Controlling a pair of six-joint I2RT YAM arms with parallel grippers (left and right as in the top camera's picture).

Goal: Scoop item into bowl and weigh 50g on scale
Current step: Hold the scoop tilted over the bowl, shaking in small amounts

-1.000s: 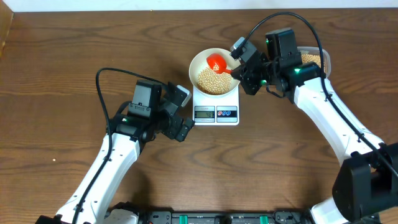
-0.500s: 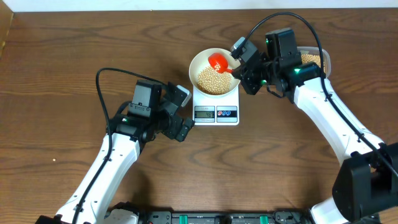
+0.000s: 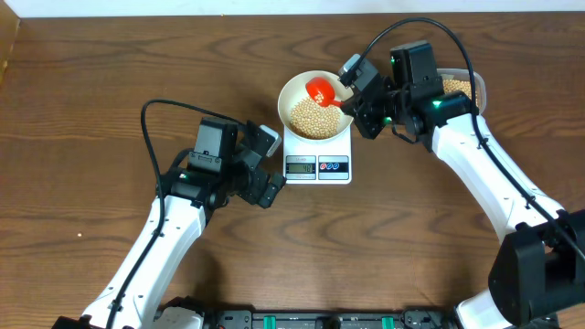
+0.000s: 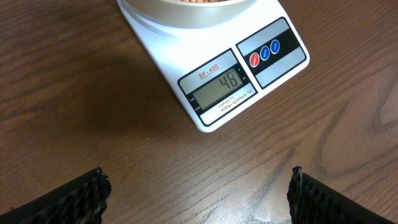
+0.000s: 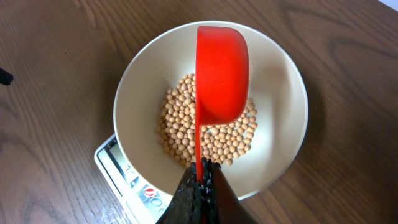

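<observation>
Tan-yellow round beans [image 5: 208, 134] lie heaped in the bottom of the round white bowl [image 5: 280, 87], which stands on the flat white rectangular kitchen scale [image 4: 168, 56]. In the left wrist view its grey display reads 48, so I judge the load just short of target.

The right tool [image 5: 200, 186] is closed tight on the thin handle of a red plastic scoop [image 5: 221, 68], whose cup hangs over the far half of the bowl, above the beans. Whether any beans remain in the cup I cannot tell. The left tool [image 4: 199, 199] is spread wide and grips nothing; it hovers over the brown wooden table [image 3: 91, 91] just left of the scale. More beans sit in a clear plastic tub [image 3: 462, 87] behind the right arm.

The main risk is overshoot. With so little left to add, a full tip of the scoop would likely carry the reading past the target, and taking beans back out is slower. A second risk is a false reading: if the scoop rests on the bowl's rim or on the beans, its weight adds to the figure. Beans dropped from height could bounce over the rim onto the table. The left tool, so near the scale, could nudge it and upset the reading.
</observation>
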